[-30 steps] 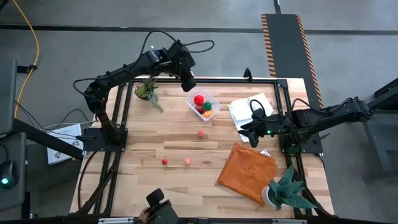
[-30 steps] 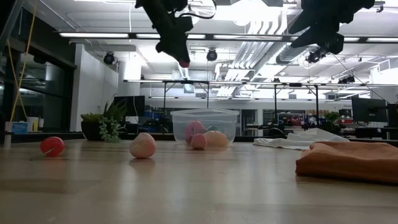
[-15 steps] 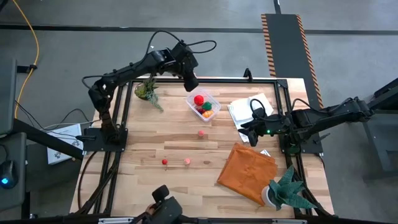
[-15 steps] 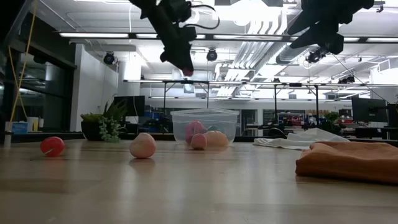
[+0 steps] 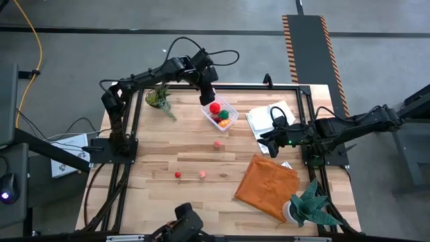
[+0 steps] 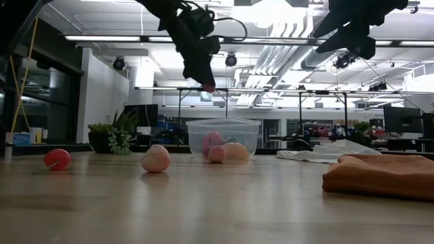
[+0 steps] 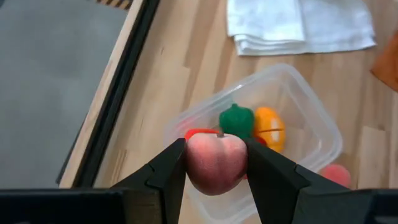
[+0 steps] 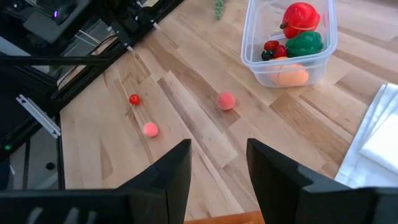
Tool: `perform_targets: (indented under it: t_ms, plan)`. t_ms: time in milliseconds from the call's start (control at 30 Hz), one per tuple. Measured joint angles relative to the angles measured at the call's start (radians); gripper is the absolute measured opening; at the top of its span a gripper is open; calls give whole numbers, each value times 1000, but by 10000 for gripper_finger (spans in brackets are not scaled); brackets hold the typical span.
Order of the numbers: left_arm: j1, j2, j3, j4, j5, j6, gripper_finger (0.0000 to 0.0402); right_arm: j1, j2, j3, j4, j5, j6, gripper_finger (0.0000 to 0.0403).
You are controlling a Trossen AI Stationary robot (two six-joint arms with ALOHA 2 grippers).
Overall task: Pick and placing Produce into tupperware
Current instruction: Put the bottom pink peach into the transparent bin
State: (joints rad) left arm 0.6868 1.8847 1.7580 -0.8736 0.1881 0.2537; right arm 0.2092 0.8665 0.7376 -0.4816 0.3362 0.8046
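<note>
My left gripper [image 5: 209, 95] hangs over the far-left end of the clear tupperware [image 5: 232, 107], shut on a pink peach-like toy fruit [image 7: 216, 162]. In the low view that fruit [image 6: 209, 87] is well above the container's rim [image 6: 224, 122]. Inside the tupperware [image 7: 314, 115] lie a green pepper [image 7: 236, 119], an orange piece [image 7: 269, 127] and red pieces. A pink fruit [image 5: 218, 144], a small red one [image 5: 178, 175] and another pink one [image 5: 201, 174] rest on the wood. My right gripper [image 5: 264, 144] waits open above the table's right side, between the two cloths. My left gripper pinches the pink fruit between its two fingers, one finger [image 7: 168, 171] on each side of its round body [image 7: 216, 163]. The fingers come from above, slanting down. The fruit is lifted clear, its stem end toward the tupperware below.
A folded white cloth [image 5: 272, 117] lies right of the tupperware, and an orange cloth [image 5: 267, 185] nearer the front right. Potted plants stand at the far left [image 5: 160, 99] and near right [image 5: 310, 205]. Dark frame rails border the table. Bare wood lies left of the loose fruit.
My left gripper, keeping hold of the pink fruit, has moved toward the table's right and down, from beside the tupperware's far-left corner to a spot over its end. Nothing lying on the table has shifted.
</note>
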Motion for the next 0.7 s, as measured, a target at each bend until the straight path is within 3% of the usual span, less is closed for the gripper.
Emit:
perform_targets:
  t_ms: [267, 700]
  plan:
    - [-2, 11, 1, 0, 108, 58, 145, 0, 0, 0, 0, 14, 3, 144]
    - [0, 12, -70, 11, 108, 133, 145, 0, 0, 0, 0, 56, 8, 144]
